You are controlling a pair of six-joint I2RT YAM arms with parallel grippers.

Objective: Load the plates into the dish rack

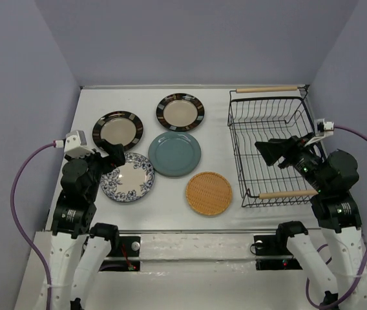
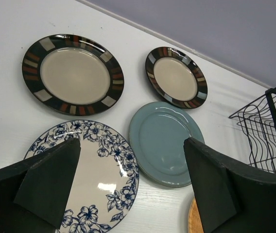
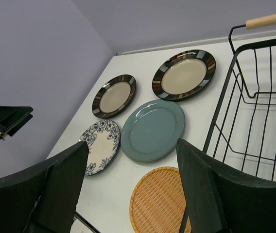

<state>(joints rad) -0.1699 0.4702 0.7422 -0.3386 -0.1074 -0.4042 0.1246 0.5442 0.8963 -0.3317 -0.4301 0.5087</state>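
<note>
- the left gripper (image 1: pixel 114 157) hovers over the far-left rim of a white round plate with a blue floral pattern (image 1: pixel 130 179); its jaws are spread wide and grip nothing.
- just behind that plate, a cream round plate with a dark brown striped rim (image 1: pixel 117 130) lies flat on the white table (image 1: pixel 170 210).
- a second cream striped-rim plate (image 1: pixel 180 112) sits further right, nearer the back wall.
- a teal-blue round plate (image 1: pixel 174 154) lies in the middle, its rim close beside the floral plate's.
- an orange round woven wicker plate (image 1: pixel 209 192) rests right of the teal one, nearer the arms.
- a black wire dish rack (image 1: pixel 254 171) with two light wooden rod handles stands at the right; all five plates lie on the table to its left.
- the right gripper (image 1: pixel 269 152) hangs over the rack's inside, jaws wide apart and unloaded.
</note>
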